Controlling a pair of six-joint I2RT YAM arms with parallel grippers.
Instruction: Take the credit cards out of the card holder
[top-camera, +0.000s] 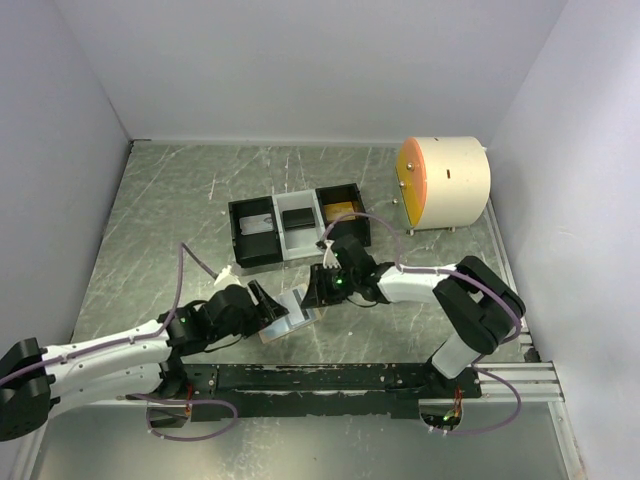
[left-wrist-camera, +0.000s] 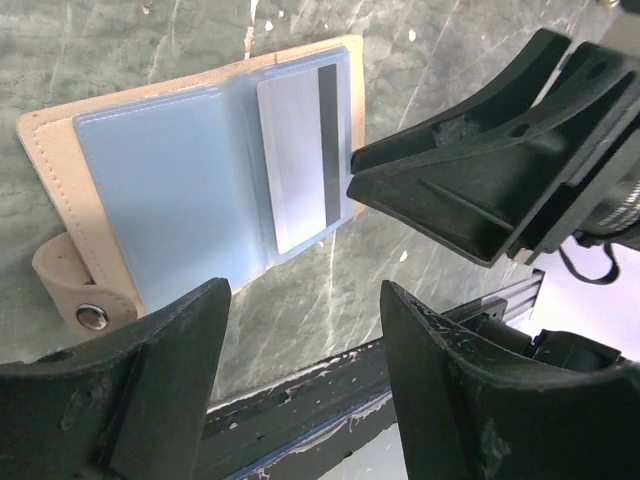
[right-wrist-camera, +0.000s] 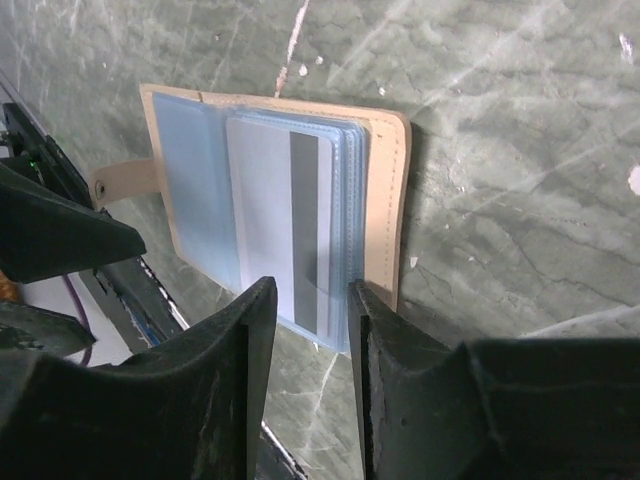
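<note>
Card holder (left-wrist-camera: 170, 180): tan outer face, pale stitching, pale blue inner sleeves, silver snap on tan strap. Credit card (left-wrist-camera: 290, 160) just ahead of left gripper (left-wrist-camera: 302, 300): silver-grey, dark stripe. Left gripper, right gripper (right-wrist-camera: 312, 300): black. Table (left-wrist-camera: 100, 50): grey-green, white veining.

The black two-finger left gripper (left-wrist-camera: 305, 300), on its white left arm (top-camera: 100, 355) stretched low and forward, hovers over the near side of the open tan-and-pale-blue bifold card holder (left-wrist-camera: 150, 190), jaws spread wide with nothing between them. The black right gripper (right-wrist-camera: 312, 290), on the white right arm (top-camera: 420, 285) folded sharply at the elbow, reaches the holder's opposite edge. Its fingers are only narrowly parted, and whether they pinch anything cannot be told.
</note>
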